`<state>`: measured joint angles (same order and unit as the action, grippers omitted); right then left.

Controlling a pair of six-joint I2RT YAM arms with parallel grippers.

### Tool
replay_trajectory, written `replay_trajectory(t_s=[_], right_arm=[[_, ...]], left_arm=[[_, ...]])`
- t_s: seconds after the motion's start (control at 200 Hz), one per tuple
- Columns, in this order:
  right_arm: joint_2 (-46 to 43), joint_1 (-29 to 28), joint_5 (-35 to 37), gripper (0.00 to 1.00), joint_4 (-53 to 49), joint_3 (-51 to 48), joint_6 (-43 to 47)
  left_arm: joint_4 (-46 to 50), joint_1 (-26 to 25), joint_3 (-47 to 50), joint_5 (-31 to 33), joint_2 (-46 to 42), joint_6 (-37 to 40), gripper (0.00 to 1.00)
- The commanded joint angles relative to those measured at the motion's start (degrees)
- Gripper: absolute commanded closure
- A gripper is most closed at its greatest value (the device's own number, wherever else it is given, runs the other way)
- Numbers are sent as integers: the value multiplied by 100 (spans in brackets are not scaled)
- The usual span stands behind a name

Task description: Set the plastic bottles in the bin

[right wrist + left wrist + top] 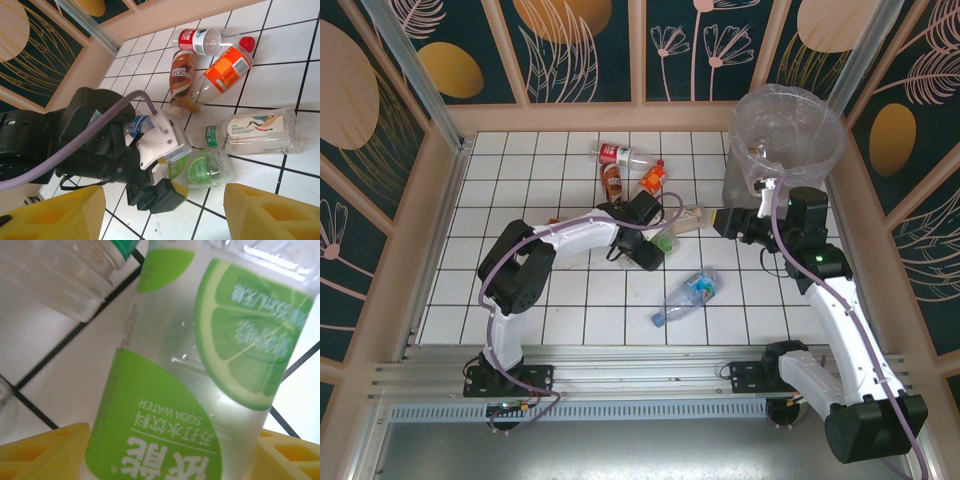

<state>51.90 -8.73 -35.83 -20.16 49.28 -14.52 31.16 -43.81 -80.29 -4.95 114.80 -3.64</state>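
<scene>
Lime bottle: we judge it light, slippery, crushable; take mid-body. Left gripper straddles it, grip unclear; right gripper wide, empty.

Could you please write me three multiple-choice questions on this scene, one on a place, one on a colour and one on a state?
1. Where does the bin stand?
A. at the far right of the table
B. at the near left corner
C. in the middle

2. What colour is the label of the bottle between the sides of the left gripper?
A. red
B. green
C. blue

3. How is the right gripper?
A. shut on a bottle
B. shut and empty
C. open and empty

Answers: 1 A, the top view shows it at the far right. 2 B, the left wrist view shows a green lime label. 3 C, its fingers stand wide apart, holding nothing.
</scene>
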Motion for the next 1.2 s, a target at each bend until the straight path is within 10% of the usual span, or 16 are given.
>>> replay_trajectory(t_s=[0.0, 0.47, 1.196], right_arm=[[77, -38, 76, 35, 297, -100, -141], [215, -136, -307, 36, 1596, -823, -1107], [1159, -1190, 380, 11, 3364, -1010, -2286]], left_arm=[[-231, -55, 188, -292, -130, -238, 25], [-1355, -75, 883, -1144, -1036, -1235, 49], [-3562, -84, 1885, -2121, -2226, -2864, 50]])
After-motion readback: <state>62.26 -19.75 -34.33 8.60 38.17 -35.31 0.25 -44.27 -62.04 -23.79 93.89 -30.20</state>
